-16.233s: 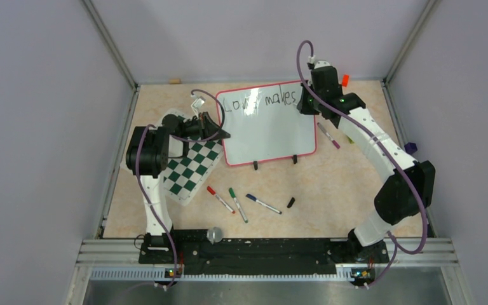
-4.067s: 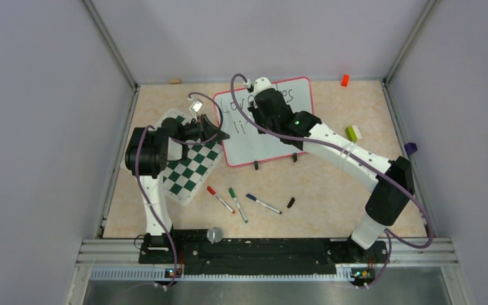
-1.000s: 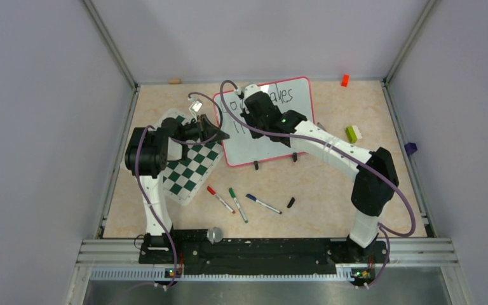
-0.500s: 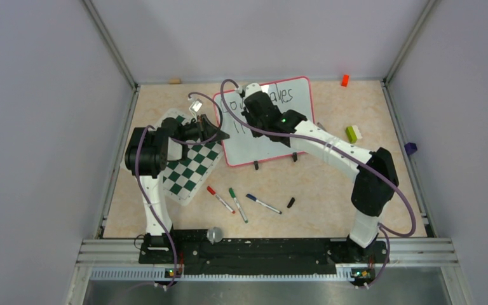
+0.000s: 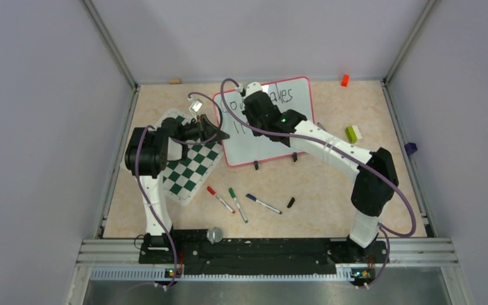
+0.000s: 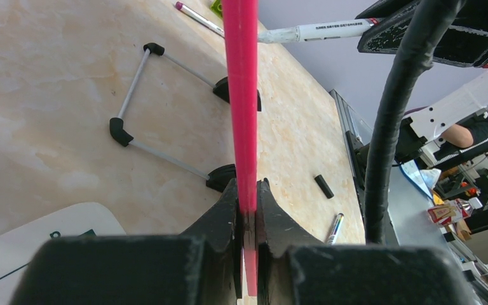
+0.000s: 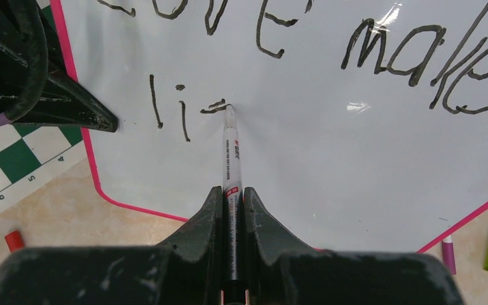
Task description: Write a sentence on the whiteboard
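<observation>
While the right jaws squeeze hard on a white-barrelled marker (image 7: 231,152), its tip is down on the whiteboard (image 7: 343,171), touching the right end of a short dash on the second line. The sentence (image 7: 262,39) so far: the top line reads "Love makes", with the tops of its letters clipped by the wrist view's edge, and underneath sits "li" plus that dash.

Over on the other side, the left jaws are pinching the board's thin red frame (image 6: 241,95) at its left edge, and in the left wrist view the red strip runs straight up from between them. The right arm (image 5: 330,149) reaches across the board from the right.

From above, the whiteboard (image 5: 264,145) stands at the far middle of the bench (image 5: 330,197), its near edge on two small black feet (image 5: 255,165), with the checkered mat (image 5: 190,171) just beside its left side. Nearer the arm bases lie three loose pens, red (image 5: 220,199), green (image 5: 237,204) and blue (image 5: 263,203), with a black cap (image 5: 290,203) to their right. A green brick (image 5: 353,133) sits right of the board and an orange block (image 5: 344,80) at the far edge.
</observation>
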